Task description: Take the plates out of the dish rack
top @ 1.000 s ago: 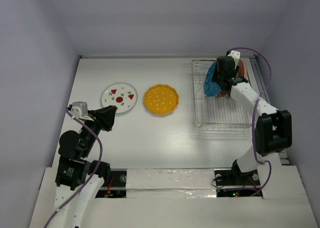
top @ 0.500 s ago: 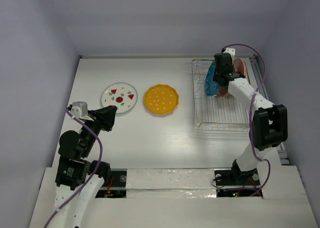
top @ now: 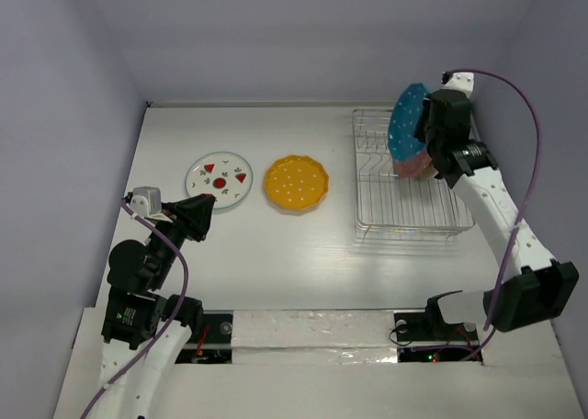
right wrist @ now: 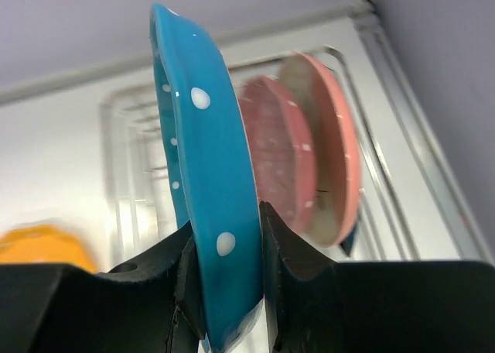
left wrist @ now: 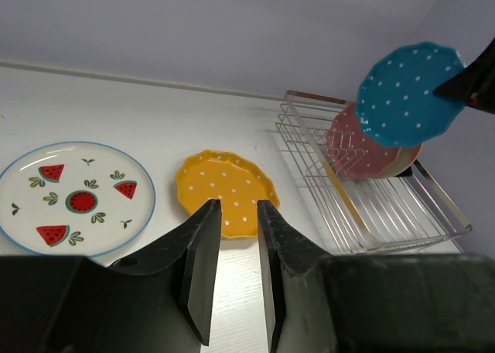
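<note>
1. Teal plate (top: 408,120) clamped by R gripper (right wrist: 226,229), held up over rack (top: 404,219), not yet on table (top: 276,254).
2. Done: white plate (top: 219,180), yellow plate (top: 296,182), flat on table.
3. To do: pink plate (left wrist: 360,148), salmon plate (right wrist: 332,159), upright in rack; more behind, cannot tell.
4. L gripper (left wrist: 234,214) empty, jaws slightly apart.

Left arm (top: 138,272): white links, black joints.
Right arm (top: 491,198): same white-and-black build.
Cables (top: 537,152): purple (one looped along each arm).
Left gripper (left wrist: 236,210): two matte-black fingers.
Left wrist housing (top: 145,198): small, pale grey.
</note>
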{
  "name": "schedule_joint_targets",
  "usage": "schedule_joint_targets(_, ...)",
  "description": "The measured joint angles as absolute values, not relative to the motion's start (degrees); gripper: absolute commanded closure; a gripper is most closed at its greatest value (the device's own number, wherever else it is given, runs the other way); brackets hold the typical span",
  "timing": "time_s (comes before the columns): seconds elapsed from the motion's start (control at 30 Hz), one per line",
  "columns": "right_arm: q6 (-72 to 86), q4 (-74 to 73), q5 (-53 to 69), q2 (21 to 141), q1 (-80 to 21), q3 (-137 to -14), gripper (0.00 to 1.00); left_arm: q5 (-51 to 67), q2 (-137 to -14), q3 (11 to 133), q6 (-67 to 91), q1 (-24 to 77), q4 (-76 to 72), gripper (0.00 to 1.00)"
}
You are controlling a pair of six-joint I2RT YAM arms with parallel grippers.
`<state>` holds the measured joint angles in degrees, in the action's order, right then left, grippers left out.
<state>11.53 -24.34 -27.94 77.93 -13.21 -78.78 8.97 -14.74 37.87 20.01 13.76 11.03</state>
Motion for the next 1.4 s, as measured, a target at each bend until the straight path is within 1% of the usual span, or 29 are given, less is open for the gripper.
schedule_joint_targets(0.17, 15.62, -21.32, -19.16, 72.29, -15.40, -77.73, 1.00, 8.99, -14.74, 37.87, 20.03, 13.65, 11.03, 0.77)
schedule_joint_targets(0.3, 20.82, -15.29, -11.84, 73.06, -18.24, -75.33, 1.00, 8.99, -14.74, 37.87, 20.01, 13.39, 11.03, 0.77)
schedule_joint_targets(0.47, 27.97, -7.38, -1.93, 84.93, -23.97, -74.83, 1.00, 8.99, -14.74, 37.87, 20.01, 13.39, 11.00, 0.77)
schedule_joint_targets(0.63, 32.71, -4.89, 2.33, 96.66, -28.99, -74.91, 1.00, 8.99, -14.74, 37.87, 20.01, 13.39, 11.03, 0.77)
schedule_joint_targets(0.77, 35.97, -3.90, 4.03, 101.78, -30.89, -74.74, 1.00, 8.97, -14.72, 37.87, 20.03, 13.39, 11.03, 0.76)
schedule_joint_targets(0.93, 39.48, 0.54, 4.80, 103.13, -31.20, -72.58, 1.00, 8.99, -14.66, 37.87, 20.01, 13.39, 11.03, 0.76)
schedule_joint_targets(1.07, 41.63, 3.99, 4.86, 104.01, -31.20, -71.22, 0.94, 8.99, -14.46, 37.87, 20.03, 13.39, 11.00, 0.76)
schedule_joint_targets(1.3, 43.55, 5.85, 4.84, 104.75, -31.14, -68.38, 0.84, 8.99, -14.44, 37.87, 20.03, 13.39, 11.03, 0.76)
schedule_joint_targets(1.4, 43.48, 6.07, 4.82, 104.75, -31.18, -68.34, 0.72, 8.99, -14.44, 37.87, 20.03, 13.39, 11.03, 0.76)
